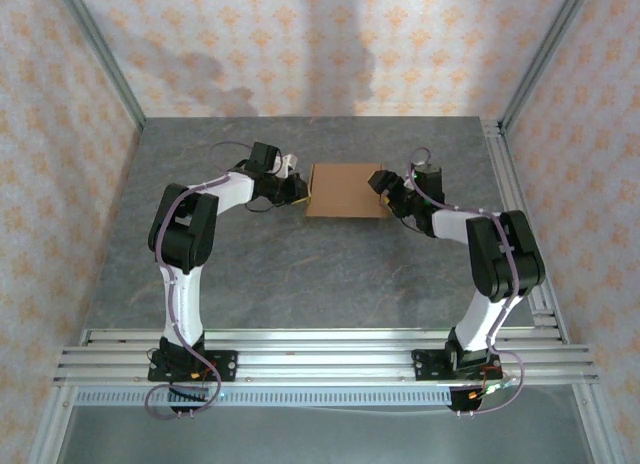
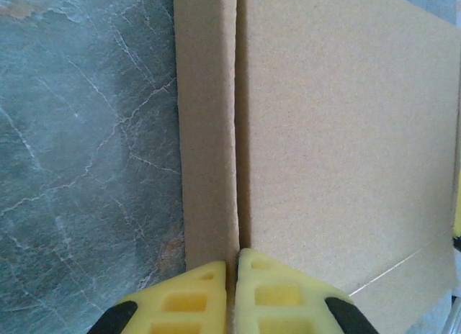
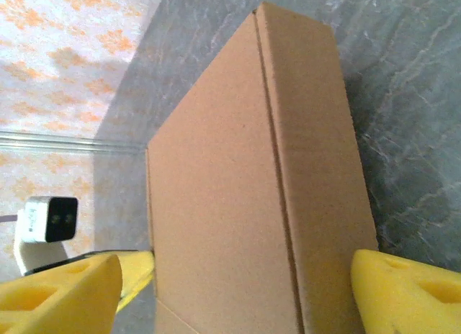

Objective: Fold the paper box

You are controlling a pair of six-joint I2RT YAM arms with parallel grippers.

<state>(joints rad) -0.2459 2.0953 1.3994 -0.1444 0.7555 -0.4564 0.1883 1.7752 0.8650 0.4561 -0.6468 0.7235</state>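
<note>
- Two hands meet at the paper box (image 1: 346, 190), one at each end. The box lies flat on the tabletop (image 1: 300, 279), directly between them and well forward of both arm bases.
- In the overhead view the box reads as already closed into a shallow brown rectangle, so folding looks nearly finished. My judgement is that what remains is pressing or tucking an edge.
- The left hand (image 1: 297, 190) is clenched to a sliver. In its wrist view the yellow fingers (image 2: 277, 287) come together just where the seam (image 2: 236, 132) between a narrow side strip and the broad panel runs down to them.
- It appears to pinch the cardboard at that seam, probably so the folded edge keeps its crease and does not spring back.
- The right hand (image 1: 386, 188) is spread wide, with the box's far end lying between its fingers (image 3: 65, 287).
- One pad sits over the top of the box, the other just outside its edge. Whether either pad actually presses on the cardboard I cannot tell.
- Straddling the end this way probably braces the box, so a push from the opposite hand does not slide it across the smooth tabletop.
</note>
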